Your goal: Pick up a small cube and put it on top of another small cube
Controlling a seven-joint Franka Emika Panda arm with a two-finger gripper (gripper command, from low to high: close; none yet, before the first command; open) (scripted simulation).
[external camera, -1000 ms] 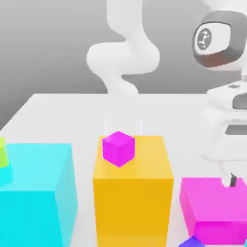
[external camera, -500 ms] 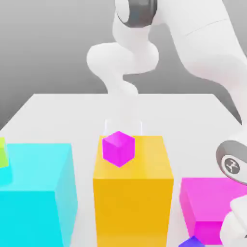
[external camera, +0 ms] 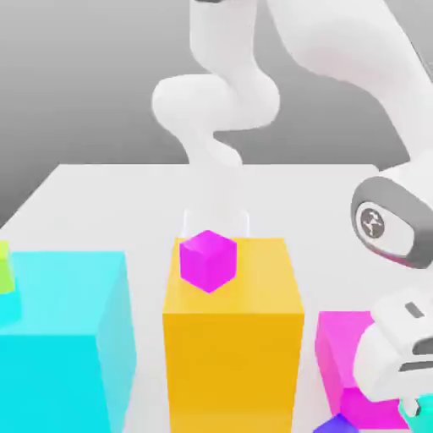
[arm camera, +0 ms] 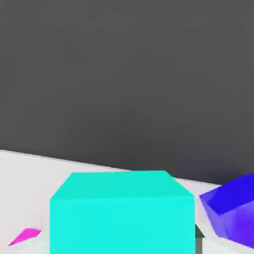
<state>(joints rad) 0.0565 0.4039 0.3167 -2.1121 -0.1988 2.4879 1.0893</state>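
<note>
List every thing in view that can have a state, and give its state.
Gripper: closed on the turquoise cube
Turquoise cube: gripped, not stacked on another small cube
Blue cube: ungripped, nothing on top
Small magenta cube: resting on the orange block
Lime cube: on the cyan block, partly cut off

I am wearing a small round emblem (external camera: 372, 223) on my white-and-gray arm joint (external camera: 396, 221), at the exterior view's right; no lettering or number is reading clearly anywhere.
</note>
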